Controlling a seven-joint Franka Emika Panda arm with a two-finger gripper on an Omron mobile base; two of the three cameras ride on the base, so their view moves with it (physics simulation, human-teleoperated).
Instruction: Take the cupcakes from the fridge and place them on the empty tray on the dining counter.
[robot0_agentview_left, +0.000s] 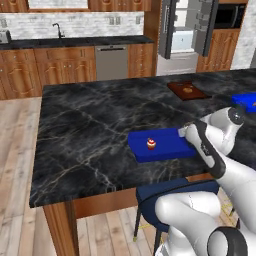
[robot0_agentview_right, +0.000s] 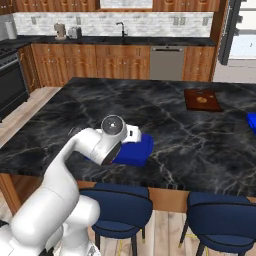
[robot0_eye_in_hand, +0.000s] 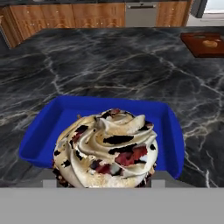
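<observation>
From the left base view a small cupcake (robot0_agentview_left: 151, 144) with pale frosting and a red top stands upright in the glossy blue, round-rimmed tray (robot0_agentview_left: 170, 147) on the dining counter (robot0_agentview_left: 90, 130), black marble veined white. From the right, the arm's white wrist hides most of that tray (robot0_agentview_right: 137, 150). In the hand view the swirled cream frosting of the cupcake (robot0_eye_in_hand: 107, 148) looms close over the tray (robot0_eye_in_hand: 39, 135); whether the gripper is parted or clamped, I cannot tell.
</observation>
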